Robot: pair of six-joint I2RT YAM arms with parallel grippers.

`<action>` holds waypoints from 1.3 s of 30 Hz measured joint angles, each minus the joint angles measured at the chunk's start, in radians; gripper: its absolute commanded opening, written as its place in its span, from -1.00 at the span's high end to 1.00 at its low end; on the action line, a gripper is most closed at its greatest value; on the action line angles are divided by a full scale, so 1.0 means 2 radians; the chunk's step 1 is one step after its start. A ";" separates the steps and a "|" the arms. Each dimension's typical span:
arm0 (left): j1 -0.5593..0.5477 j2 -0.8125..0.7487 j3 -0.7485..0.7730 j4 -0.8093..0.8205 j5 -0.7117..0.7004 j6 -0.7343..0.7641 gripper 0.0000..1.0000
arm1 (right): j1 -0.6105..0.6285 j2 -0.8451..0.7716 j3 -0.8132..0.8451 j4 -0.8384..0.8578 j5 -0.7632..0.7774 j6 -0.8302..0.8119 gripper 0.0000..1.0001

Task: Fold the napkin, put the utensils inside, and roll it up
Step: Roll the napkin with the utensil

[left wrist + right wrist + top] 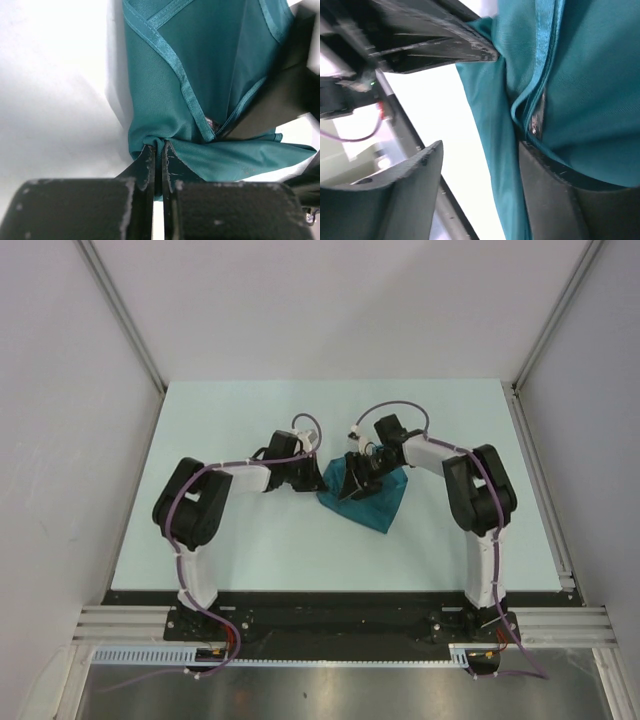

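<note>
Since the napkin (368,502) on the tabletop (250,540) would likely spring open, the left pincer (159,150) clamps its gathered edge, while the right pincer (480,147), fingers apart, has one finger under its fold.

pale table (250,540), white walls (340,300), metal rails (120,625)

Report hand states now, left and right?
Left hand: closed, pinching the napkin at its edge.
Right hand: open, napkin against one finger, not clamped.
</note>
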State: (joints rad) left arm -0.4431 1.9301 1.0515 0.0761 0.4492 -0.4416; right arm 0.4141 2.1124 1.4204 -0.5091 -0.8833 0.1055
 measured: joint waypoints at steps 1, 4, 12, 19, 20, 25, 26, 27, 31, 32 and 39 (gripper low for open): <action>0.000 0.003 0.010 -0.014 0.000 0.000 1.00 | -0.002 -0.020 -0.002 -0.004 0.022 -0.006 -0.37; 0.000 0.005 0.018 -0.030 -0.001 0.002 0.99 | -0.003 -0.080 -0.027 0.007 0.065 -0.014 -0.46; 0.000 0.016 0.048 -0.076 -0.001 0.007 1.00 | 0.078 -0.325 -0.199 0.108 0.261 -0.056 -0.56; -0.001 0.026 0.073 -0.114 -0.001 0.012 1.00 | 0.230 -0.327 -0.300 0.209 0.464 -0.104 -0.49; -0.001 0.027 0.076 -0.118 -0.002 0.012 1.00 | 0.241 -0.320 -0.303 0.216 0.485 -0.109 -0.49; -0.002 0.027 0.079 -0.127 -0.004 0.012 1.00 | 0.278 -0.272 -0.303 0.267 0.573 -0.146 -0.43; -0.002 0.027 0.080 -0.129 -0.005 0.012 1.00 | 0.282 -0.259 -0.302 0.280 0.591 -0.156 -0.42; -0.002 0.027 0.081 -0.130 -0.005 0.012 1.00 | 0.282 -0.253 -0.302 0.284 0.598 -0.160 -0.40; -0.002 0.027 0.084 -0.138 -0.007 0.012 1.00 | 0.283 -0.219 -0.300 0.302 0.631 -0.183 -0.30; -0.002 0.027 0.084 -0.140 -0.008 0.012 1.00 | 0.283 -0.212 -0.298 0.305 0.636 -0.187 -0.29; -0.002 0.027 0.090 -0.154 -0.011 0.012 1.00 | 0.276 -0.178 -0.282 0.331 0.676 -0.201 -0.11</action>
State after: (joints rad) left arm -0.4461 1.9842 1.2320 -0.2314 0.4274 -0.4168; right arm 0.9657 1.7569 0.8558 0.1524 0.4694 -0.2970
